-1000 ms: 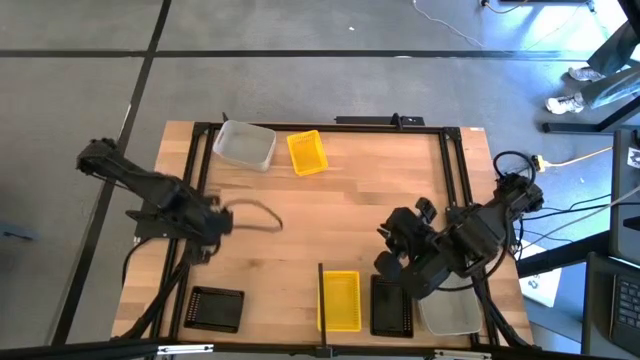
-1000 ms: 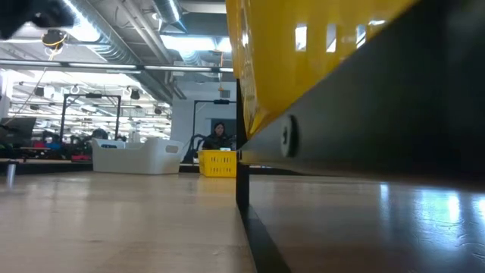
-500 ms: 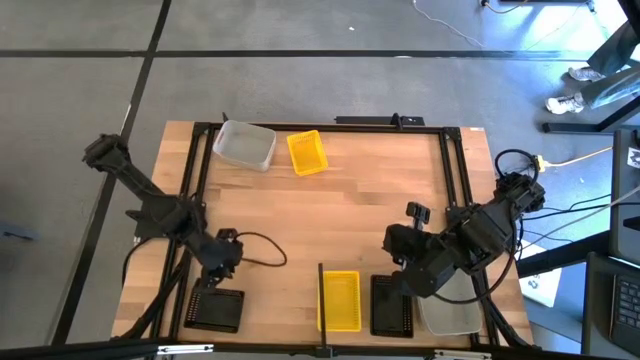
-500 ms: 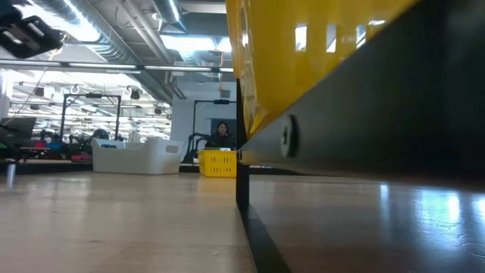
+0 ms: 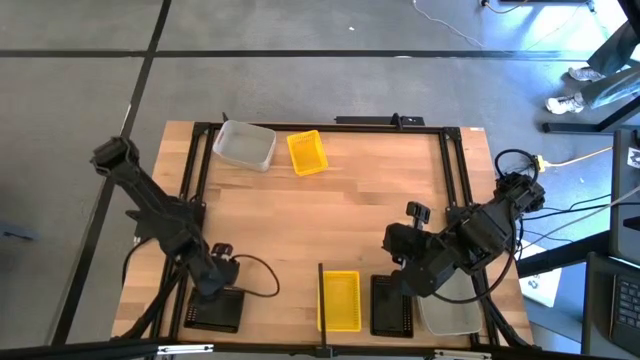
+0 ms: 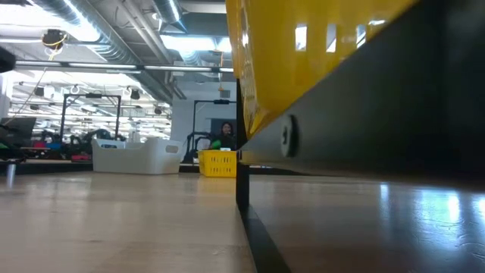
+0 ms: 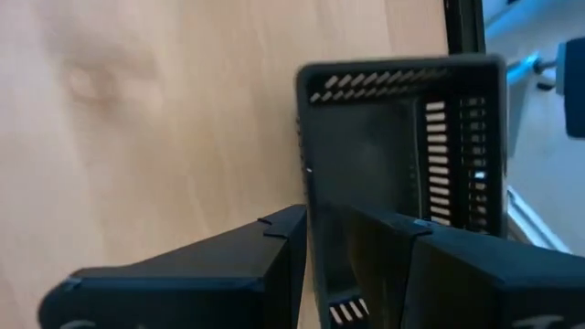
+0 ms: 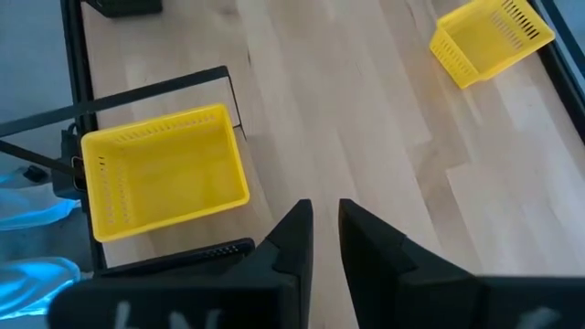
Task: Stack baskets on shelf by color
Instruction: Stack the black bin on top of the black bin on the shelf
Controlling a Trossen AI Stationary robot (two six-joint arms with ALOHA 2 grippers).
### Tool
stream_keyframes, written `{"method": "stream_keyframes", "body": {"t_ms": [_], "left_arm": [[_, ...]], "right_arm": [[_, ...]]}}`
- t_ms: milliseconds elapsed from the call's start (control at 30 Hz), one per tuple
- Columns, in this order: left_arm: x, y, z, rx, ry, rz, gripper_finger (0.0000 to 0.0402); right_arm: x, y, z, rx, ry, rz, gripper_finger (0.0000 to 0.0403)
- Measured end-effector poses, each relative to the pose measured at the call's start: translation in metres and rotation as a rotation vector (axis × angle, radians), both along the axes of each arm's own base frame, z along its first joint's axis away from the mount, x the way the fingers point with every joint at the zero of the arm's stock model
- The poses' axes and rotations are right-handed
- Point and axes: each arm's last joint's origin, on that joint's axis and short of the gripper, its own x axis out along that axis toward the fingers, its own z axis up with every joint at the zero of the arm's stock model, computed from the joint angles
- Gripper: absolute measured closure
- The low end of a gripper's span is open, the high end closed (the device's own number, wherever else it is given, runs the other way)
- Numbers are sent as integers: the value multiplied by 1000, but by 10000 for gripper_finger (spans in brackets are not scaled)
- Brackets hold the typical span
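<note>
Far left, near edge of the table (image 5: 300, 220): a black basket (image 5: 216, 309) lies alone, well apart from the others. The left gripper (image 5: 220, 283) is down at its far rim. In the left wrist view the fingers (image 7: 274, 265) straddle one wall of that black basket (image 7: 402, 174), one finger outside, one inside, with only a narrow gap between them; contact with the wall cannot be confirmed, so whether it grips cannot be told.

Far side of the table, left of centre: a grey-white basket (image 5: 244, 145) and, just beside it, a small yellow basket (image 5: 307, 152), tilted askew. Both also show in the low view, far across the boards.

Near edge, centre: a thin dark divider (image 5: 320, 296) stands upright, with a yellow basket (image 5: 340, 299) touching its right side. Next right is a second black basket (image 5: 391, 305), then a grey-white bin (image 5: 452, 315) partly hidden under the right arm.

The right gripper (image 5: 398, 262) hangs above the second black basket, holding nothing. In the right wrist view its fingers (image 8: 297, 228) stand slightly apart over bare wood.
</note>
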Motion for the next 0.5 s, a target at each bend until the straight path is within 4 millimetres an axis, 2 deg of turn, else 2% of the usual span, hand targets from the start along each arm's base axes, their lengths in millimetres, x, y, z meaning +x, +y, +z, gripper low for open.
{"method": "stream_keyframes", "body": {"t_ms": [500], "left_arm": [[-1,-19,-29,101,80,-58,333]], "right_arm": [[0,0,0,0,-2,-2,347]]}}
